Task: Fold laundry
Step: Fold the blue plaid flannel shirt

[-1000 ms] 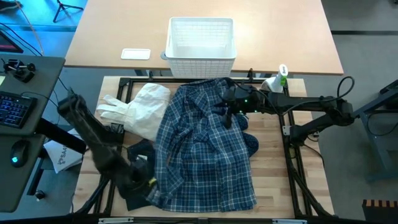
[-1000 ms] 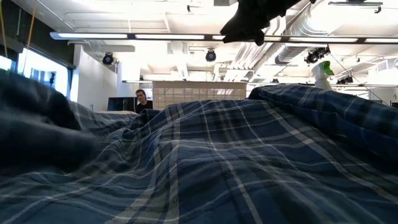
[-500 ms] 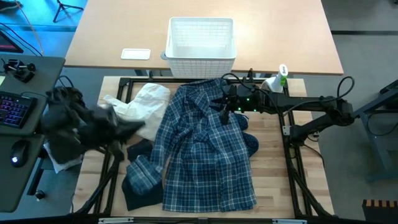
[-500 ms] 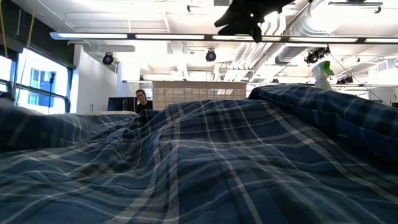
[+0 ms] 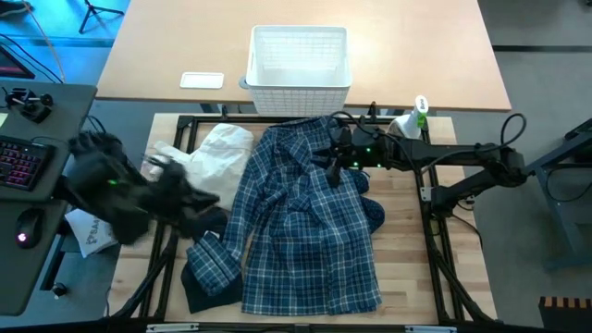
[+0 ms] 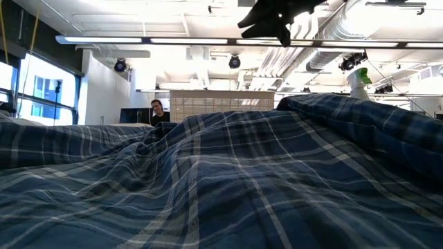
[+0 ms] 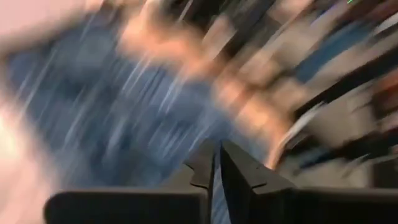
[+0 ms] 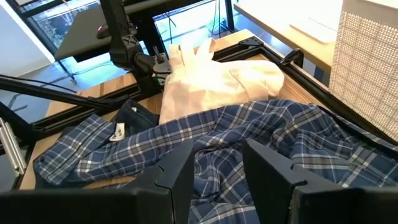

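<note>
The blue-and-white plaid shirt (image 5: pixel 305 231) (image 8: pixel 249 124) lies spread over the middle of the table, one sleeve (image 5: pixel 209 261) bunched at its near left. A cream garment (image 5: pixel 211 157) lies at the far left. A small dark piece (image 5: pixel 205 225) and a navy piece (image 5: pixel 375 215) stick out from under the shirt's edges. My left gripper (image 5: pixel 205 198) (image 7: pixel 217 167) hangs shut and empty above the table's left side, beside the shirt. My right gripper (image 5: pixel 326 159) (image 8: pixel 221 168) hovers open above the shirt's far end, touching nothing.
A white lattice basket (image 5: pixel 298 55) stands on the far table behind the shirt. A spray bottle (image 5: pixel 413 116) stands at the far right. Black frame rails (image 5: pixel 435 250) run along the table's sides. A person (image 6: pixel 158 111) sits far back in the room.
My left gripper has risen from the shirt's near left corner and gone toward the table's far side, turning as it went. That corner of the shirt has dropped; its sleeve now lies bunched at the near left. In the low view the cloth raised at the left has sunk flat.
</note>
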Robot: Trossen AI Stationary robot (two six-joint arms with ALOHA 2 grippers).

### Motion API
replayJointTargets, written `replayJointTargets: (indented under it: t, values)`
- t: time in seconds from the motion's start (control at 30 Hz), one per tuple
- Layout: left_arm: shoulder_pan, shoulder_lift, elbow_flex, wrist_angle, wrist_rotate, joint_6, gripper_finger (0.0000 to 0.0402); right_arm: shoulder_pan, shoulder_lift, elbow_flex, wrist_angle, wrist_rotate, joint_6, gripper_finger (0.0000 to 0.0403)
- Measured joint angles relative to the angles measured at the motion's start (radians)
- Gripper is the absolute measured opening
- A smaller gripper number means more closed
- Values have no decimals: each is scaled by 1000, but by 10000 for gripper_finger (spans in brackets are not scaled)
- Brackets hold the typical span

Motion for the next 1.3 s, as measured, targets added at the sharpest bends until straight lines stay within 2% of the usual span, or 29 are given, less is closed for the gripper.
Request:
replayJointTargets:
  t: [0.03, 0.07, 0.13, 0.27, 0.47, 0.53, 0.63, 0.7, 0.93, 1.07, 1.17, 1.3]
  values:
    - [20, 28, -4, -80, 92, -81, 26, 0, 1, 0, -3, 0, -2, 131]
    - [45, 51, -20, -80, 181, -112, 35, 0, 3, 0, -3, 0, -2, 131]
    - [103, 53, -103, -10, 319, -89, 58, -4, 13, 1, 11, 0, -11, 131]
    - [210, 48, -300, 95, 626, -150, 114, -7, 37, 1, 32, 0, -44, 131]
    - [272, 18, -664, 268, 900, -182, 207, -7, 69, 1, 38, -28, -55, 131]
    - [301, 9, -775, 329, 964, -172, 235, -5, 71, 1, 42, -61, -55, 131]
    - [340, 5, -901, 331, 1012, -141, 261, -4, 73, 1, 35, -113, -49, 131]
    - [366, 6, -964, 340, 1023, -98, 265, -4, 73, 1, 34, -141, -37, 131]
    - [421, 6, -1143, 480, 1040, 22, 243, 2, 73, 1, 29, -151, -31, 131]
    - [428, 6, -1195, 597, 1046, 82, 230, 2, 73, 1, 27, -151, -11, 131]
    - [427, 6, -1197, 659, 1055, 159, 207, 2, 73, 1, 27, -152, 8, 131]
    - [423, 6, -1197, 726, 1076, 261, 149, 2, 73, 1, 27, -142, 35, 131]
